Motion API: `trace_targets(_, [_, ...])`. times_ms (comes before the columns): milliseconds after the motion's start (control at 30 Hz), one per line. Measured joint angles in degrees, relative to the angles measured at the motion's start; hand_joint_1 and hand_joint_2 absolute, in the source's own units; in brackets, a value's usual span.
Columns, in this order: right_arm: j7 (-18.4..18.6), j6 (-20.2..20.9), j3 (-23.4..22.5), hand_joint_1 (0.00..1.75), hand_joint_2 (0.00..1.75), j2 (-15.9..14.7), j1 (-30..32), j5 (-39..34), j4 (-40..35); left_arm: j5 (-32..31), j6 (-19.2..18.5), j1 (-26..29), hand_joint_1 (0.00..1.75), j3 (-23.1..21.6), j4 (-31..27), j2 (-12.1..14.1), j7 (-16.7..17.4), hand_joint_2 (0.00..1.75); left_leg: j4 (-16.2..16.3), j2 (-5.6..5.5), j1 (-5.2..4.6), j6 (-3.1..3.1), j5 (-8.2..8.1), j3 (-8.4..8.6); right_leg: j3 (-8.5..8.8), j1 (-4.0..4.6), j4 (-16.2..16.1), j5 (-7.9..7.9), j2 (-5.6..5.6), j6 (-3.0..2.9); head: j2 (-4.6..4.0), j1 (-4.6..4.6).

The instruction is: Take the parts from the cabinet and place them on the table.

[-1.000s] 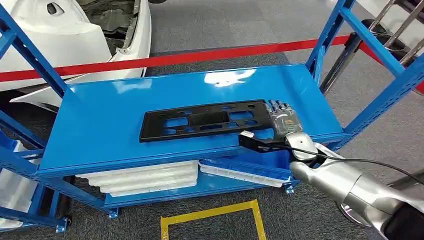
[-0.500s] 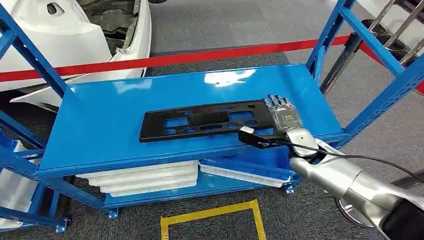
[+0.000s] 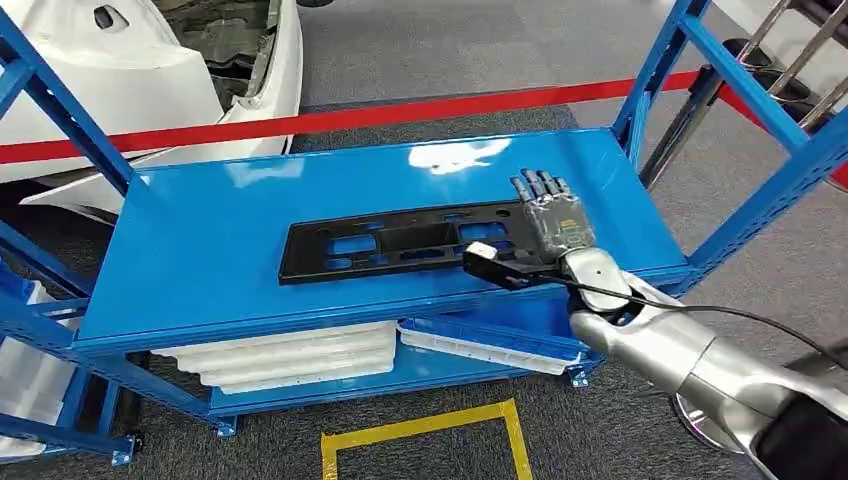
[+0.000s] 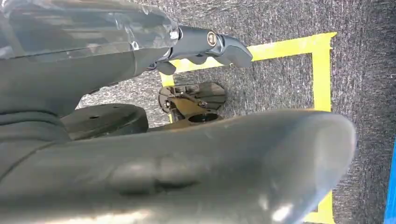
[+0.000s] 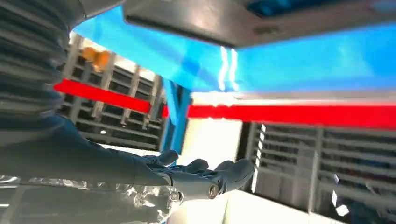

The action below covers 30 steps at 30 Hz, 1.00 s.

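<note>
A long black plastic part (image 3: 400,240) with several cut-outs lies flat on the blue cabinet shelf (image 3: 220,250). My right hand (image 3: 553,220) hovers over the part's right end with its fingers stretched out and apart, holding nothing. The black wrist camera block sits just above the part's near edge. In the right wrist view the right hand (image 5: 140,172) reaches out with its fingers (image 5: 219,179) straight, and the part (image 5: 261,18) is a blurred dark slab against the blue shelf (image 5: 303,60). My left hand (image 4: 196,158) hangs over the floor, fingers (image 4: 210,42) apart from the thumb and holding nothing.
White trays (image 3: 290,355) are stacked on the lower shelf, with another white tray (image 3: 480,345) beside them. Blue uprights (image 3: 780,170) frame the cabinet's right side. Red barrier tape (image 3: 400,112) and a white car body (image 3: 130,70) lie behind. Yellow tape (image 3: 420,430) marks the floor.
My right hand has moved forward and a little left over the shelf, from the part's near right corner to above its right end. The part has not moved.
</note>
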Motion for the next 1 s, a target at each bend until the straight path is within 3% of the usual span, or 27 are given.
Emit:
trace_targets(333, [-0.8, -1.2, 0.0, 0.00, 1.75, 2.5, -1.0, 2.7, -6.1, -0.3, 0.0, -0.2, 0.00, 0.0, 0.0, 0.0, 0.0, 0.00, 0.0, 0.00, 0.02, -0.02, 0.02, 0.02, 0.01, 0.01, 0.0, 0.00, 0.00, 0.00, 0.00, 0.00])
trace_targets(800, [-0.2, -0.4, 0.1, 0.00, 1.75, 3.5, -1.9, 4.7, -7.1, -0.3, 0.0, -0.2, 0.00, 0.0, 0.0, 0.0, 0.0, 0.00, 0.0, 0.00, 0.01, -0.02, 0.02, 0.03, 0.03, 0.00, 0.0, 0.00, 0.00, 0.00, 0.00, 0.00])
trace_targets(833, [-0.2, -0.3, 0.2, 0.00, 1.75, 3.5, -2.0, 4.7, -7.1, -0.3, 0.0, -0.2, 0.00, 0.0, 0.0, 0.0, 0.0, 0.00, 0.4, -0.04, -0.39, 0.06, -0.03, -0.04, 0.04, -0.27, -0.2, 0.13, -0.01, 0.20, 0.00, -0.04])
trace_targets(1000, [0.3, 0.0, 0.8, 0.00, 1.75, 3.7, -2.0, 4.9, -7.1, -0.3, 0.0, -0.2, 0.00, 0.0, 0.0, 0.0, -0.1, 0.00, 0.3, -0.15, -0.53, 0.29, -0.11, -0.11, 0.05, -0.53, -0.3, 0.19, -0.08, 0.58, 0.00, -0.04])
